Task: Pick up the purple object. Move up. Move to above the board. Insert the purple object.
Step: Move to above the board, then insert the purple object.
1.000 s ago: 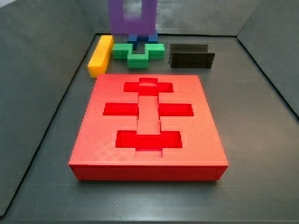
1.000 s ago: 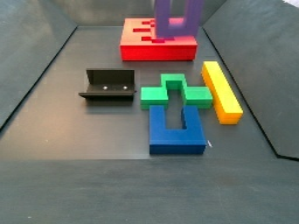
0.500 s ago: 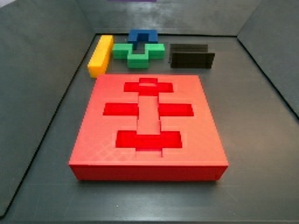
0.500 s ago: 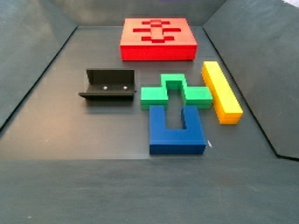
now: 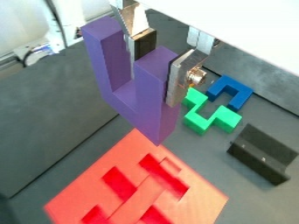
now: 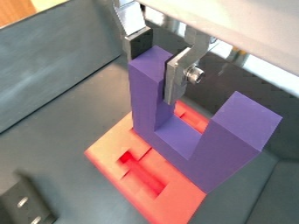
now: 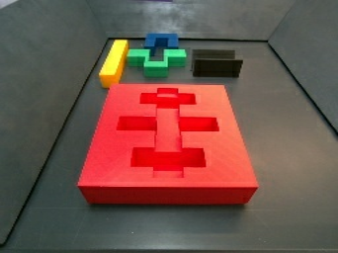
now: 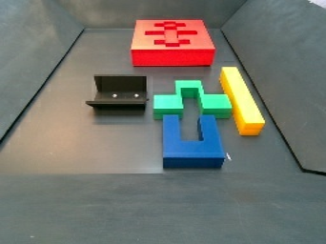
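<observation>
In both wrist views the gripper (image 5: 156,54) (image 6: 158,54) hangs above the board (image 5: 135,184) (image 6: 146,162), its jaws clamped on one upright arm of the purple object (image 5: 131,83) (image 6: 187,122). In both side views neither shows; the board (image 7: 165,138) (image 8: 173,43) lies on the worktop (image 7: 291,148) (image 8: 76,143). In a side view, the fixture (image 7: 216,63) stands at the board's 1 o'clock.

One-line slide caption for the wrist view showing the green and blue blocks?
Gripper holding the matte purple U-shaped block by one arm, above the flat red slotted board.
</observation>
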